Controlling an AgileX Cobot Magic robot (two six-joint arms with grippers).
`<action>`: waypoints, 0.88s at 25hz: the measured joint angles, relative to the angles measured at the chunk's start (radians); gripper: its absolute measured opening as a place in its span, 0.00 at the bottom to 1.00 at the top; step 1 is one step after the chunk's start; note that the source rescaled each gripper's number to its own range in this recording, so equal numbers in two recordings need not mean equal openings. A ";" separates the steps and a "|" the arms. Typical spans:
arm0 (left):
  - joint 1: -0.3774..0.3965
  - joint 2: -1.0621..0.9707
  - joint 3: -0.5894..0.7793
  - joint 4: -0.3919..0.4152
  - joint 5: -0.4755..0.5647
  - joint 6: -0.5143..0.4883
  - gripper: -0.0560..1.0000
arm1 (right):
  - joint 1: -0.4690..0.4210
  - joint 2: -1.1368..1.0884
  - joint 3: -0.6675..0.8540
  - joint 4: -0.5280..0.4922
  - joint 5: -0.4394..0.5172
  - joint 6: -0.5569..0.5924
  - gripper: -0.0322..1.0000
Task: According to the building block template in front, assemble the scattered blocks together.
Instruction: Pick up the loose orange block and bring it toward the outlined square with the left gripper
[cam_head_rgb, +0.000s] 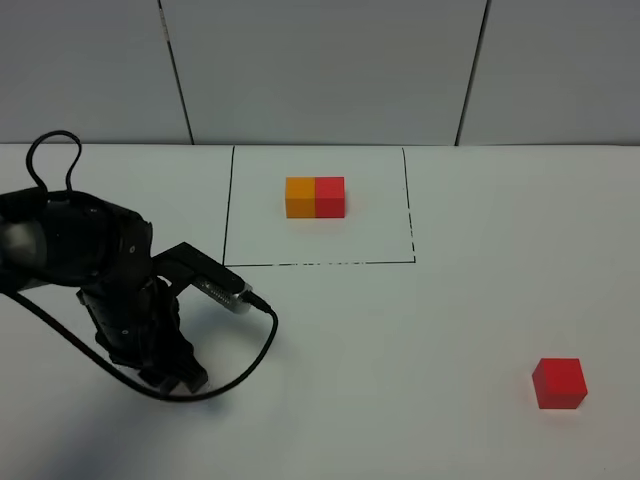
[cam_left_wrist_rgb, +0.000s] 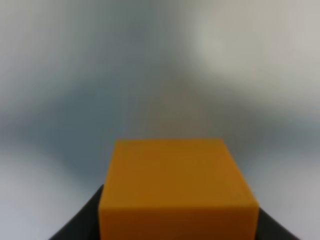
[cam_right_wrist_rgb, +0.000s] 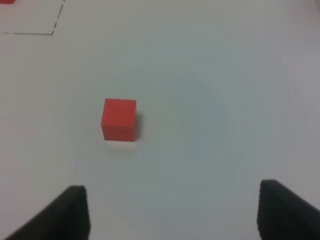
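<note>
The orange cube (cam_left_wrist_rgb: 177, 190) fills the left wrist view, and my left gripper (cam_left_wrist_rgb: 177, 231) is shut on it, dark fingers (cam_left_wrist_rgb: 82, 222) showing at its sides. In the high view that gripper (cam_head_rgb: 176, 378) points down at the table's left front, hiding the cube. The red cube (cam_head_rgb: 559, 383) lies alone at the right front. My right gripper (cam_right_wrist_rgb: 175, 200) hangs open above the table, short of the red cube (cam_right_wrist_rgb: 119, 120), with nothing between its fingers. The template (cam_head_rgb: 320, 262) is a black-lined rectangle at the back centre, framing a joined orange and red pair (cam_head_rgb: 315, 197).
The left arm's black cable (cam_head_rgb: 255, 350) loops over the table beside the gripper. A corner of the template's line (cam_right_wrist_rgb: 52, 33) shows in the right wrist view. The table is plain white, with a panelled wall (cam_head_rgb: 320, 70) behind it.
</note>
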 joint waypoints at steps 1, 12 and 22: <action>0.000 0.000 -0.016 -0.006 0.016 0.060 0.06 | 0.000 0.000 0.000 0.000 0.000 0.000 0.45; -0.015 0.000 -0.137 -0.148 0.067 0.558 0.06 | 0.000 0.000 0.000 0.000 0.000 0.000 0.45; -0.117 0.156 -0.320 -0.120 0.163 0.595 0.06 | 0.000 0.000 0.000 0.000 0.000 0.001 0.45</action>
